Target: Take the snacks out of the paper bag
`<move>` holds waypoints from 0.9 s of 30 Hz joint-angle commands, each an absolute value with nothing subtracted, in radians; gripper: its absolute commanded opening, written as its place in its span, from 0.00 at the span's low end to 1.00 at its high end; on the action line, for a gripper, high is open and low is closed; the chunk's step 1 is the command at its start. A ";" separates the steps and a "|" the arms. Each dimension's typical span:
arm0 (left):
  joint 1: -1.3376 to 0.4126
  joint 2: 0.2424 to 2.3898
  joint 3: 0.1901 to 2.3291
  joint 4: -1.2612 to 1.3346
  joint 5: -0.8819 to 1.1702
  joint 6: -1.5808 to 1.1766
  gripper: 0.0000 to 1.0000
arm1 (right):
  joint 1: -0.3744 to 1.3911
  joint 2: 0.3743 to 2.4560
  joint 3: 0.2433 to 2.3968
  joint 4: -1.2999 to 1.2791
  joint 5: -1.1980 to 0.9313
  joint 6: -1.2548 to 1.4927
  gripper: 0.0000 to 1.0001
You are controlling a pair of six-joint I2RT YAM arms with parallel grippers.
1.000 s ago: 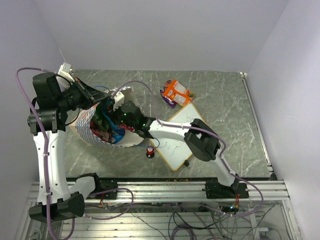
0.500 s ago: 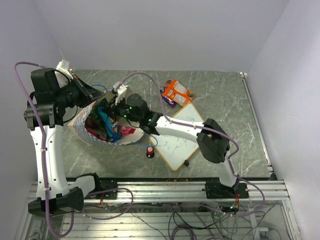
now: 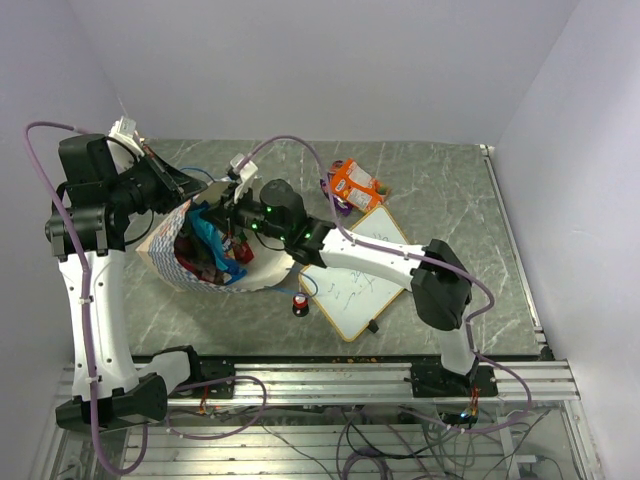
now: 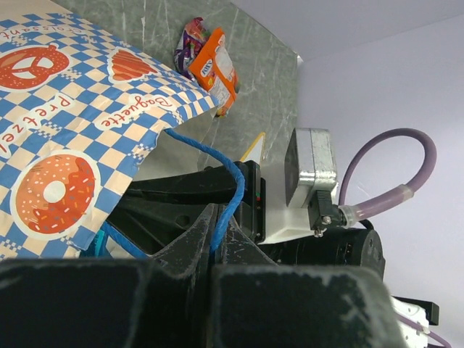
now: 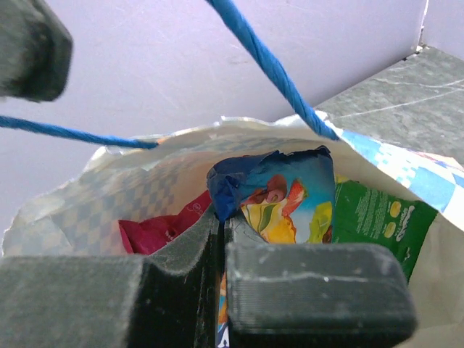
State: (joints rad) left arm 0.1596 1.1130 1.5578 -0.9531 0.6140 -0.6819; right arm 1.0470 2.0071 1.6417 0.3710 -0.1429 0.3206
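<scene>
The paper bag [image 3: 168, 240] sits at the left of the counter [image 3: 450, 220], tipped so that its mouth faces right, with the blue-and-white checked print on its outside.

The left claw [image 4: 217, 226] is at the far edge of the bag's mouth. Its fingers are pressed together on the blue cord handle [image 4: 226, 181], which runs up from between them to the bag's rim.

The right arm reaches across from the right, and the right claw [image 5: 220, 217] is inside the mouth. It is clamped on the torn edge of a blue packet [image 5: 286, 192] printed with orange and yellow, which stands up among the other packets. Just to the right of it in the wrist view lies a green packet [image 5: 373, 217]. On the other side, deeper in the bag, is a red-pink packet [image 5: 163, 230].

From above, the blue packet [image 3: 212, 238] shows in the open mouth, over darker red packets that are too small to tell apart.

Two packets lie outside the bag on the counter, right of it and towards the far side. They are an orange packet [image 3: 355, 183] and a purple packet [image 3: 334, 197] partly under it. Both are just beyond the far corner of a wood-framed whiteboard [image 3: 360, 285].

A small red-topped black knob [image 3: 300, 302] stands near the whiteboard's left edge, between the board and the bag.
</scene>
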 commanded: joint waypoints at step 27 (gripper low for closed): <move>0.152 1.178 1.635 -0.935 0.615 -0.682 0.07 | 1.048 1.418 1.488 0.173 0.058 0.205 0.00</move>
State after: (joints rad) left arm 0.1596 1.1770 1.5982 -0.9405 0.6125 -0.6956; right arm 1.0485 1.5532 1.4799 0.1143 -0.0368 0.2859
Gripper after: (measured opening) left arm 0.074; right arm 0.009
